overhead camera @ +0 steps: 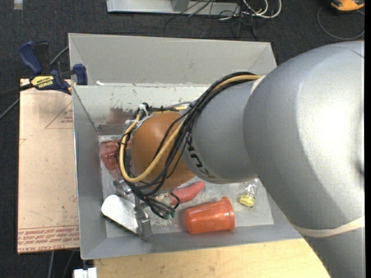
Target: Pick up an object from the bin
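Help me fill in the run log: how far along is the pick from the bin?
Done: the approach. The gripper is low in the bin, at the view's lower-left corner, right beside a flat white piece. In hand: nothing shows as held or lifted. Left: the grasp and the lift. The white piece, the orange cup and a pink piece all lie on the floor.

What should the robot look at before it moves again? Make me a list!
1. The gripper is low in the bin's front left corner: ok.
2. The white flat thing lies right beside the gripper: ok.
3. Whether the gripper holds anything: cannot tell.
4. Room to the front wall: looks tight, not ok.
5. The orange cup lies on its side, apart from the gripper: ok.
6. What lies under the orange cover: cannot tell.
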### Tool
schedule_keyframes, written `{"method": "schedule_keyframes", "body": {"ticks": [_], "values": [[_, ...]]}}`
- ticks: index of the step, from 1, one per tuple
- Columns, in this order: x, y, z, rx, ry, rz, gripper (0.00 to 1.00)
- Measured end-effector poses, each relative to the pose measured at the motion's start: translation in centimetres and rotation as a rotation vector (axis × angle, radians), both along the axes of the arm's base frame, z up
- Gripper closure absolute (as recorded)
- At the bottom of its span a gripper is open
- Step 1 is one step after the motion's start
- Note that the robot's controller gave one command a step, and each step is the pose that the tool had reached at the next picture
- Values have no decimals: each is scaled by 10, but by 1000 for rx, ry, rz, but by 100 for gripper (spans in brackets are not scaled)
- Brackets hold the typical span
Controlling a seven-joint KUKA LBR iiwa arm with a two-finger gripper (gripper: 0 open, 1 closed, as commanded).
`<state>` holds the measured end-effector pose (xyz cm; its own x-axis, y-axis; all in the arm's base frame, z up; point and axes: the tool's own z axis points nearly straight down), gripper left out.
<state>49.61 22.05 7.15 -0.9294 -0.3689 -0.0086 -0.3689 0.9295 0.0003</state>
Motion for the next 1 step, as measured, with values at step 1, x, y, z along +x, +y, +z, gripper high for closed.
{"method": "schedule_keyframes", "body": {"ticks": [1], "values": [[-7,19,1,-3,-10,120,0]]}}
